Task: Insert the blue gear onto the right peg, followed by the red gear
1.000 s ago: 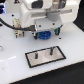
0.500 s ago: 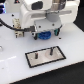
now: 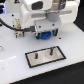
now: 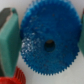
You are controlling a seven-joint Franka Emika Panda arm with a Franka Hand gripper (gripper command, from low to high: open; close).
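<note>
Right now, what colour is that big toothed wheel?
Bright blue; the blue gear shows best in the wrist view.

I see bright, even light on the white table point(image 3: 15, 70), washing it out. Both views are soft; the blue gear point(image 4: 47, 42) blurs at its edges.

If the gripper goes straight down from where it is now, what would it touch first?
Probably the blue gear: in the wrist view it fills the space directly under the gripper, with the red gear at the edge. Depth is unclear in these pictures.
</note>
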